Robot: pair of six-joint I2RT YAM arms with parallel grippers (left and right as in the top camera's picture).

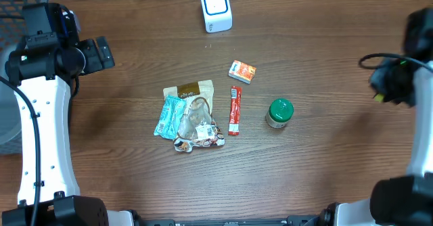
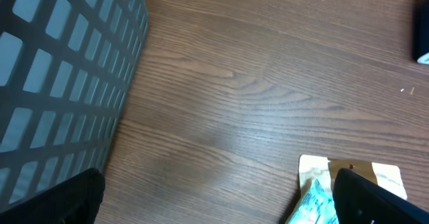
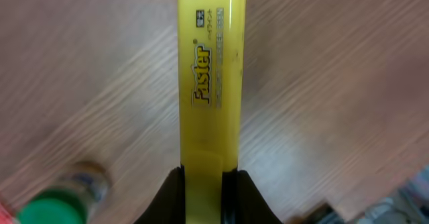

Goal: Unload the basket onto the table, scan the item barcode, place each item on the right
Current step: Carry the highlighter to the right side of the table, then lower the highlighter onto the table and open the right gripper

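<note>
Yellow Faster highlighter (image 3: 208, 83) pinched in R gripper (image 3: 208, 184), off at the table's R side.
R arm stands by the right edge of the wooden table (image 1: 325, 165), wrist well apart from the packet pile (image 1: 189, 114). Its fingers (image 3: 167, 197) are nearly closed, squeezing the highlighter's near end from both sides. Highlighter's long axis runs straight out from the fingers, up the wrist view & past its top edge, w/ the lettering along the barrel facing the wrist cam. Blurred green-lid jar (image 3: 50, 207) shows below-left of it. L arm sits far left beside the mesh basket (image 2: 60, 76); L gripper (image 2: 218, 190) is spread wide, holding nothing, over bare wood near a beige packet (image 2: 348, 174). White scanner (image 1: 216, 8) is at the back edge, well apart from the highlighter.
</note>
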